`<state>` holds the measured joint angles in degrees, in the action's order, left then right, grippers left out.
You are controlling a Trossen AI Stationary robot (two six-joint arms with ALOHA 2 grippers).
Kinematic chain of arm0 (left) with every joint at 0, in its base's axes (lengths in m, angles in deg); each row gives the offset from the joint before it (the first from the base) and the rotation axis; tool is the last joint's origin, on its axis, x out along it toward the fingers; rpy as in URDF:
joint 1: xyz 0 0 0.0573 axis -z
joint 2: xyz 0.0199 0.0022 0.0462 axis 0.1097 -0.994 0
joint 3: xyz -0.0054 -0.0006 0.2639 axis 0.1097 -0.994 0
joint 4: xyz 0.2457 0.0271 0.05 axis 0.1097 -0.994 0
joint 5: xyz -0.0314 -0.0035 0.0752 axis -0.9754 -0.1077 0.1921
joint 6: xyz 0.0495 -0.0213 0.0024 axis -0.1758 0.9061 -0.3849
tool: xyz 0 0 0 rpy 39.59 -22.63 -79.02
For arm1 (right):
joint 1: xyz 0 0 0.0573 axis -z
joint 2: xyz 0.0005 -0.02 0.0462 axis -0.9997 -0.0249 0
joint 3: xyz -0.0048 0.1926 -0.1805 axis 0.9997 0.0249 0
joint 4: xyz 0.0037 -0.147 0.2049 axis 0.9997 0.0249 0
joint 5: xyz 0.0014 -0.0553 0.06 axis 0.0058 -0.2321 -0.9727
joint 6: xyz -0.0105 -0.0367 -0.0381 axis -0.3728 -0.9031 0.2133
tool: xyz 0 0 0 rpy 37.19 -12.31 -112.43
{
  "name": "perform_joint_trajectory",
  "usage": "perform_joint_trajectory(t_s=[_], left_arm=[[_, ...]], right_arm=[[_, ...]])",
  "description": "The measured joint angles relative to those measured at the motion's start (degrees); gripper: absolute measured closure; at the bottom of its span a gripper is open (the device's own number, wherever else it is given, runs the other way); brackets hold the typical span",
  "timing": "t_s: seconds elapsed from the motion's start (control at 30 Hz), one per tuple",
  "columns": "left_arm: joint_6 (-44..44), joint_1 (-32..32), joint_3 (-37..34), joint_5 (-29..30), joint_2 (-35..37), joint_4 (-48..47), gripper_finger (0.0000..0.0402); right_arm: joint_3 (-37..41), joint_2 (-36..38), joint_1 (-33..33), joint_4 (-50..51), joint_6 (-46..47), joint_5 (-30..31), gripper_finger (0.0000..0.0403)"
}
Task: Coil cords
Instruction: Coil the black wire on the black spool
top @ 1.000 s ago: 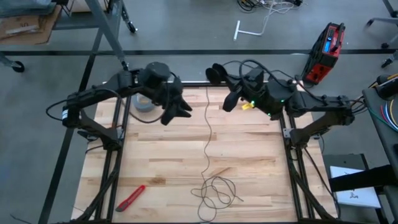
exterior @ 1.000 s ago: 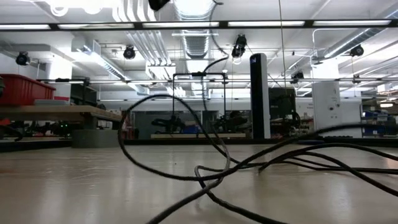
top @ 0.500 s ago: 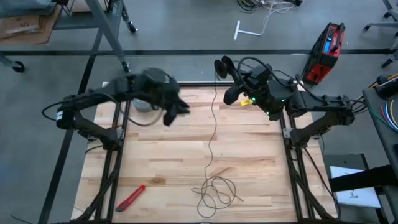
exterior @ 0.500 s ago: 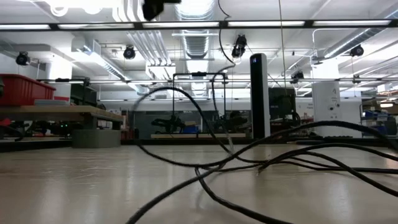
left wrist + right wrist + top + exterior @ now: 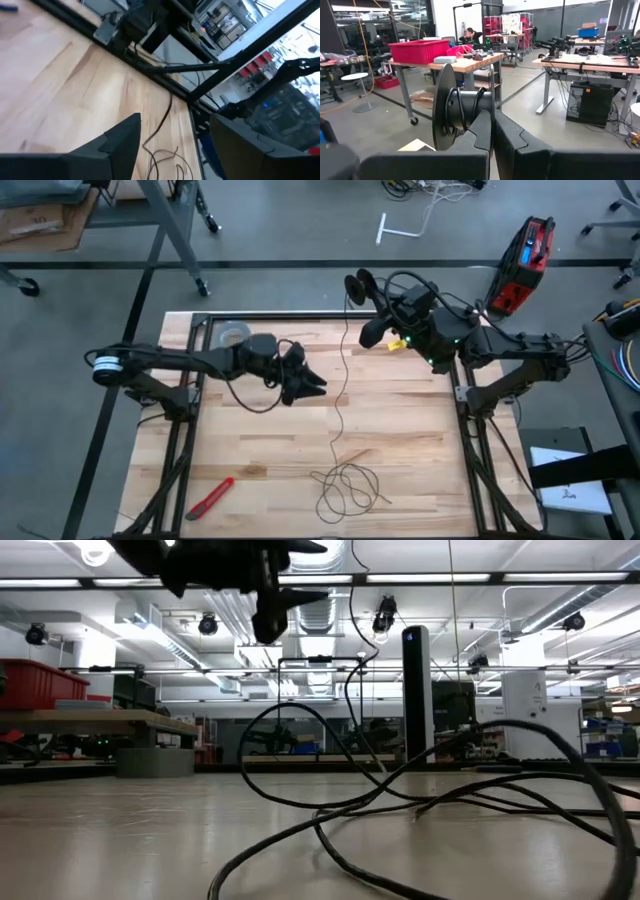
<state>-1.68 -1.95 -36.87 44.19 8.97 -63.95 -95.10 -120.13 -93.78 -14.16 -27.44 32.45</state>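
The thin black cord (image 5: pixel 341 390) runs from a small black reel (image 5: pixel 353 284) at the table's far edge down the middle of the table to a loose tangle (image 5: pixel 345 485) near the front edge. My right gripper (image 5: pixel 365 305) is shut on the reel (image 5: pixel 455 112), which has a few turns of cord on its core. My left gripper (image 5: pixel 312 377) hovers open above the table, left of the cord's straight run. In the left wrist view the cord (image 5: pixel 161 119) shows beyond the open gripper (image 5: pixel 175 147). In the low view the tangle's loops (image 5: pixel 400 790) rest on the wood. My right gripper holds the reel by its near side (image 5: pixel 481 117), next to the core. The shut fingers (image 5: pixel 515 142) cover the place of contact. They reach toward the table's far edge, nearly level. The reel is lifted clear, its flanges upright, and the cord hangs slack from it.
A grey tape roll (image 5: pixel 235 335) lies at the far left of the table. A red box cutter (image 5: pixel 210 497) lies near the front left corner, and a small yellow object (image 5: pixel 398 345) sits under the right arm. A dark metal frame borders the table.
My left gripper has swung from beside the tape roll toward the table's middle and near side, coming lower and closer to the cord. My right gripper moved the reel slightly toward the far edge, then held still. The cord's upper run shifted a little right, and the tangle's loops shifted.
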Motion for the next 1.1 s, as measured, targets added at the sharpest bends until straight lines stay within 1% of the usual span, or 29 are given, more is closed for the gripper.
perform_joint_trajectory(t_s=[0.1,0.2,0.4,0.5,0.57,0.67,0.73,0.77,0.83,0.87,0.9,0.97,1.03,1.1], left_arm=[[2.0,0.74,-1.58,1.3,-1.53,6.2,0.017],[2.47,1.1,-0.23,2.84,-3.1,9.6,0.018],[0.82,1.09,5.24,3.16,-8.29,7.8,0.0204],[0.71,1.09,8.1,2.69,-10.86,5.31,0.0211],[0.89,1.09,9.18,2.65,-12.25,3.02,0.0217],[1.21,1.1,10.98,2.34,-13.38,2.01,0.0232],[1.3,1.1,12.1,2.18,-13.66,1.7,0.0251],[1.26,1.11,12.15,2.15,-13.6,1.14,0.0268],[0.67,1.2,12.44,2.21,-13.22,0.78,0.032],[0.28,1.27,12.46,2.23,-12.64,0.55,0.0356],[0.14,1.33,12.46,2.82,-11.76,0.5,0.0378],[0.22,1.37,12.57,5.3,-9.67,-0.56,0.0391],[0.28,1.38,12.59,6.09,-7.75,-2.57,0.0398],[0.88,1.37,12.98,6.81,-6.26,-6.98,0.0399]], right_arm=[[0.0,0.0,0.0,0.12,-0.07,-0.02,0.0403],[0.0,-0.06,0.0,0.23,-0.09,-0.02,0.0403],[0.0,-0.11,0.0,0.28,-0.11,-0.02,0.0403],[0.0,-0.13,0.0,0.15,0.04,-0.06,0.0403],[0.0,-0.13,0.0,0.06,0.04,-0.05,0.0403],[0.0,-0.13,0.0,0.1,0.04,-0.17,0.0403],[0.0,-0.13,-0.04,0.25,0.02,-0.18,0.0403],[0.0,-0.13,-0.04,0.26,0.0,-0.2,0.0403],[0.0,-0.13,-0.15,0.38,-0.02,-0.17,0.0403],[0.0,-0.13,-0.15,0.39,-0.03,-0.17,0.0403],[0.0,-0.13,-0.15,0.42,-0.07,-0.19,0.0403],[0.0,-0.13,-0.15,0.52,-0.09,-0.17,0.0403],[0.0,-0.13,-0.15,0.8,-0.49,-0.16,0.0403],[0.0,-0.13,-0.15,1.66,-0.47,-0.13,0.0403]])
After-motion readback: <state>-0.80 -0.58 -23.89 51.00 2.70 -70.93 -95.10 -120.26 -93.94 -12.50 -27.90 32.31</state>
